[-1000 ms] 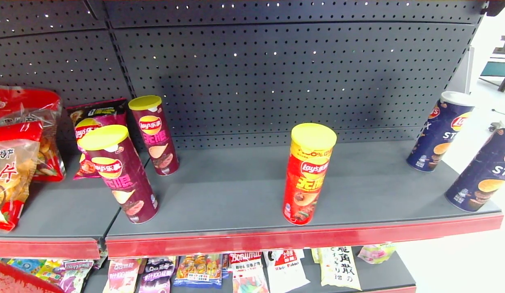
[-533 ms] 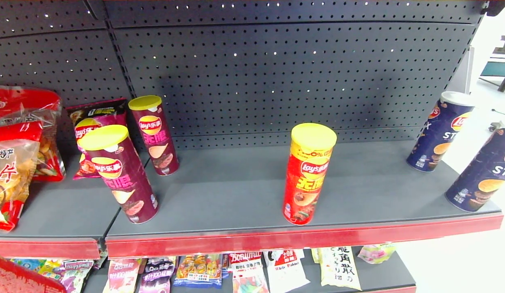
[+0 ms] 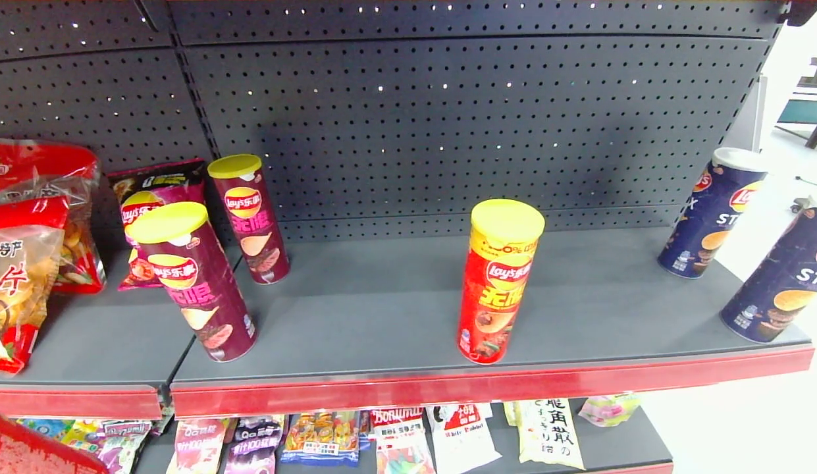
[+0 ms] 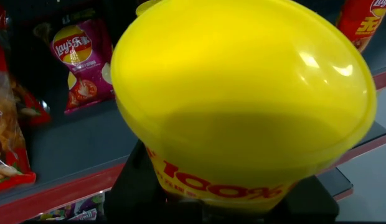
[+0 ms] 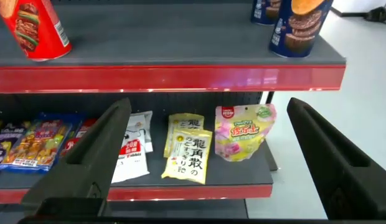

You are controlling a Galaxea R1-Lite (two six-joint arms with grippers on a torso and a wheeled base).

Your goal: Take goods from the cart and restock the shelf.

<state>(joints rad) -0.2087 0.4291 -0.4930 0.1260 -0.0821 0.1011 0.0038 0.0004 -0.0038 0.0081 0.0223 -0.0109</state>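
Yellow-lidded cardboard chip can [image 4: 243, 106] clamped in left gripper [image 4: 230, 202], near-left, in front of grey metal shelf [image 3: 382, 309]; lid up, prob. for upright placing. Right gripper [image 5: 208, 112] fingers apart, holding nothing, free to assist.

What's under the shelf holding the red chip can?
A lower shelf with a row of snack packets: purple, blue, white, yellow, one pink-green. Whatever sits behind them is hidden in the dark under the upper shelf.
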